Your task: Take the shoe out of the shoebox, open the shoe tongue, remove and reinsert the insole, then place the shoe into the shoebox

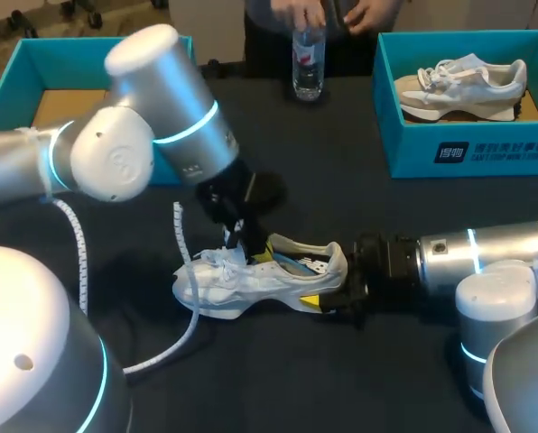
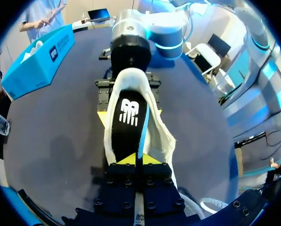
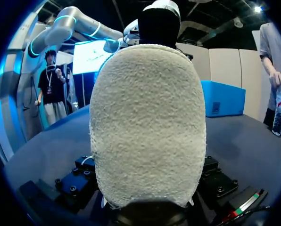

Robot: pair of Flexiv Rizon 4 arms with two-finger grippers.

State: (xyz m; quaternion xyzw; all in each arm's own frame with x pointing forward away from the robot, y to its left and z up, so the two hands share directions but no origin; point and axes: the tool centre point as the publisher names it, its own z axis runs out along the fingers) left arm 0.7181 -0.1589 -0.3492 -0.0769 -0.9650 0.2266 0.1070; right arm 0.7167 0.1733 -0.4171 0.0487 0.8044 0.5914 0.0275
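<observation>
The shoe (image 1: 251, 284) is laid on its side near the middle of the bench (image 1: 341, 207), toe toward the left edge. Its heel is clamped from both sides by the right gripper (image 1: 328, 293). The front end of the black insole (image 2: 128, 117) is pinched between the nearly closed fingers of the left gripper (image 2: 136, 159). Teal shoeboxes are set at the far-left corner (image 1: 16, 72) and the far-right corner (image 1: 413, 144).

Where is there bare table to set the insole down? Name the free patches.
Free: the table between the bottle, the right shoebox and the shoe; also the strip in front of the shoe. Crowded: the centre, where the left gripper and right gripper meet the shoe, with the white cable beside.
</observation>
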